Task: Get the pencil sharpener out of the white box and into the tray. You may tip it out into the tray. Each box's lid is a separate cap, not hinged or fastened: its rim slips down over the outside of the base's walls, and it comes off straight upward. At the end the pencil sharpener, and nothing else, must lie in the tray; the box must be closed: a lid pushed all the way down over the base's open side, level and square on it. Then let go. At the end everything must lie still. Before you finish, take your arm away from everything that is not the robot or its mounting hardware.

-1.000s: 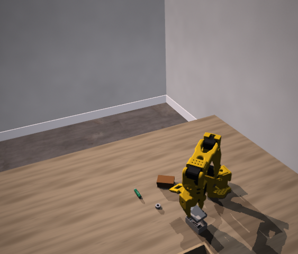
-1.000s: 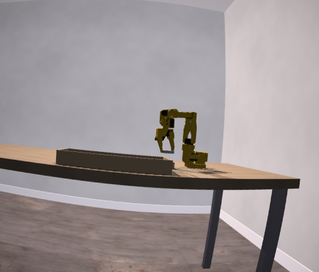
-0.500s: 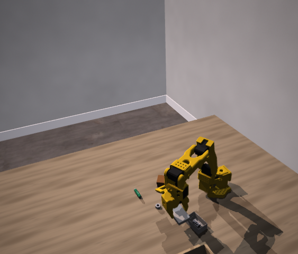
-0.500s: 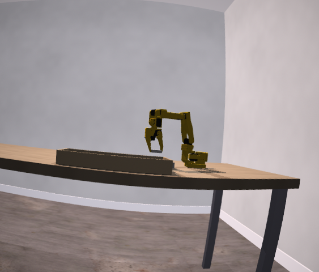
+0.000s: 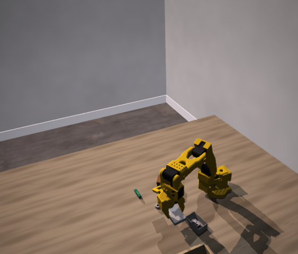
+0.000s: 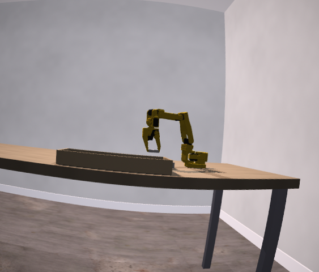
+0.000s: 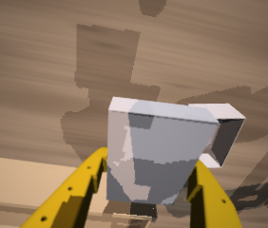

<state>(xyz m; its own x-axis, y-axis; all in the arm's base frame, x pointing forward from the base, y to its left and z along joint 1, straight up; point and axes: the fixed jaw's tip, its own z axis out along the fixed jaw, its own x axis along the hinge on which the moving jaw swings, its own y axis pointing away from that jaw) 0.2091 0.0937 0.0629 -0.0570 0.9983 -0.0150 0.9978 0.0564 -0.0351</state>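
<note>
The lid is off and the box is open; emptying it, filling the tray and closing up remain. At lower right of the top view, the gripper (image 5: 175, 211) (image 6: 153, 151) (image 7: 148, 163) pinches the white lid (image 5: 177, 214) (image 6: 153, 151) (image 7: 162, 138) by its edges, raised off the table (image 5: 88, 197) (image 6: 238, 172) (image 7: 25, 62). Just beside it, the white box (image 5: 198, 230) (image 7: 233, 138) stands upright, its thin walls plain and flat. A small grey shape inside, probably the pencil sharpener (image 5: 196, 223), is too coarse to make out surely. The tray (image 5: 209, 248) (image 6: 114, 162) (image 7: 29, 182), long, boxy and brown, is cut off at the bottom edge; its inside mostly cannot be seen. Left of the arm, a slim green cylinder (image 5: 137, 193) lies on streaky wood grain.
</note>
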